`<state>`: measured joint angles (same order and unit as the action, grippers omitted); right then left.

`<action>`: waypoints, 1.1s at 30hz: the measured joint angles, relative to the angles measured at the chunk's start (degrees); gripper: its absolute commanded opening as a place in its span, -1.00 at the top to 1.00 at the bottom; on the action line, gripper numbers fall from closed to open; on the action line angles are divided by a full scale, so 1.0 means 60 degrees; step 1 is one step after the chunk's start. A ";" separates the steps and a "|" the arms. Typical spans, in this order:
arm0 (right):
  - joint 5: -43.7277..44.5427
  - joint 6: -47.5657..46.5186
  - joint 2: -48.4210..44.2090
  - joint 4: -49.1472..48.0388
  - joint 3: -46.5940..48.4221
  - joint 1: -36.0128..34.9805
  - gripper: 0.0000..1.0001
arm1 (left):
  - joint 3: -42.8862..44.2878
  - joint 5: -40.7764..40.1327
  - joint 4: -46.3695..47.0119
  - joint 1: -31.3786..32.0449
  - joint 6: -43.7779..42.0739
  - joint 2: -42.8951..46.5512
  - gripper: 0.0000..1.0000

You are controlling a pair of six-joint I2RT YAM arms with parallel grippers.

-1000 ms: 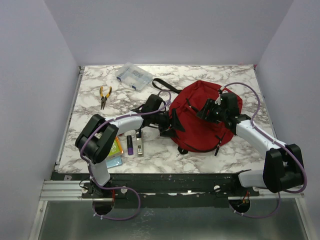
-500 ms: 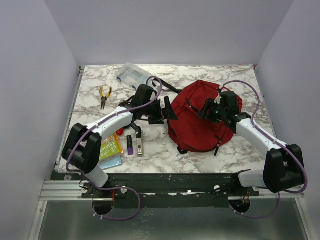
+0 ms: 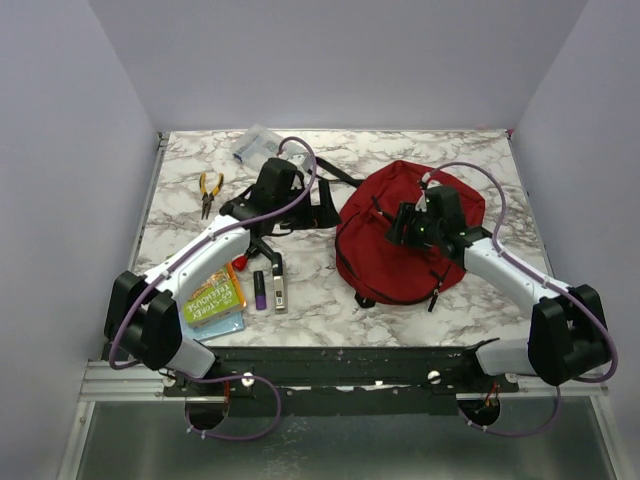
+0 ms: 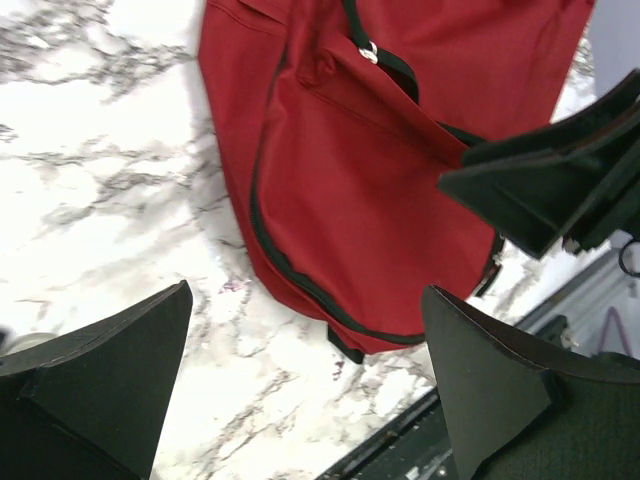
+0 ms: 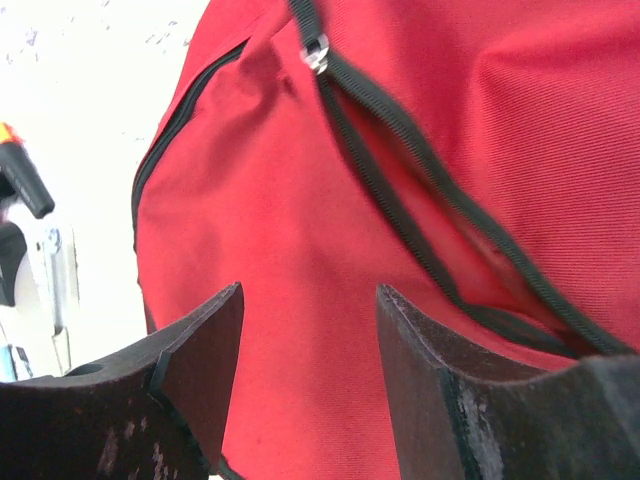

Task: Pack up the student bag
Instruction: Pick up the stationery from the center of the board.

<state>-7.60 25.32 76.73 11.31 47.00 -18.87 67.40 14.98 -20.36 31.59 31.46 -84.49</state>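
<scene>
- Fingers (image 3: 322, 198) of the left gripper (image 3: 328, 208), top view: spread wide and holding nothing, just beside the left edge of the student bag (image 3: 385, 262), which lies on the right half of the marble table (image 3: 310, 312).
- Same view: the right gripper (image 3: 400, 228) hangs over the middle of the bag. How wide it stands is hard to read from here. The left arm covers part of the clear box (image 3: 255, 145) at the far edge.
- Against the frame a second earlier, the left gripper has drawn back from the bag's left side toward the far left, and the right gripper has shifted slightly leftward.
- Left wrist view: both fingers (image 4: 110, 380) stand far apart, with only marble and the bag's zipped edge showing between them. Black parts of the other arm cut in from the right.
- Right wrist view: the fingers (image 5: 200, 360) are partly apart and pinch nothing. Red cloth fills the gap, and a gaping zip (image 5: 400, 170) lies beyond the tips. The tips seem clear of the fabric, though this cannot be told for certain.
</scene>
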 measured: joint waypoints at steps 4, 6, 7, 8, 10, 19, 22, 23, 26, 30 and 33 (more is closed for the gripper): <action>0.0157 0.0015 0.0084 0.0000 0.0000 -0.0681 -0.18 | 0.0055 -0.0703 -0.0273 -0.0062 -0.0375 0.0324 -0.97; 0.0215 0.0007 0.0098 0.0011 0.0000 -0.0933 -0.18 | 0.0055 -0.0954 -0.0426 -0.0124 -0.0452 0.0546 -0.97; 0.0273 -0.0015 0.0095 0.0026 0.0007 -0.1020 -0.17 | 0.0044 -0.1078 -0.0459 -0.0157 -0.0455 0.0678 -0.97; 0.0350 -0.0044 0.0095 0.0047 0.0018 -0.1071 -0.16 | 0.0004 -0.1166 -0.0488 -0.0226 -0.0448 0.0871 -0.97; 0.0586 -0.0127 0.0095 0.0098 0.0036 -0.1089 -0.14 | -0.0189 -0.1315 -0.0546 -0.0339 -0.0364 0.1290 -0.97; 0.1690 -0.0492 0.0011 0.0350 0.0200 -0.1089 -0.13 | -0.2433 -0.1424 -0.0984 -0.0546 0.0739 0.3271 -0.71; 0.1716 -0.0528 -0.0168 0.0346 0.0200 -0.1089 -0.13 | -0.3326 -0.1665 -0.1191 -0.0313 0.1100 0.3260 -0.66; 0.1716 -0.0546 -0.0240 0.0346 0.0200 -0.1089 -0.13 | -0.3468 -0.1716 -0.1242 -0.0219 0.1173 0.3257 -0.65; 0.1719 -0.0579 -0.0430 0.0342 0.0193 -0.1089 -0.13 | -0.3967 -0.2080 -0.1526 0.0280 0.1457 0.3195 -0.60; 0.1716 -0.0601 -0.0616 0.0284 0.0102 -0.1089 -0.13 | -0.4390 -0.2594 -0.1647 0.0627 0.1683 0.3177 -0.48; 0.1716 -0.0630 -0.0623 0.0277 0.0026 -0.1089 -0.13 | -0.4535 -0.2834 -0.1654 0.0630 0.1749 0.3053 -0.38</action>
<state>2.70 21.54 72.99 12.97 47.16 -25.41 40.18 -2.02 -30.28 35.38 41.95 -66.17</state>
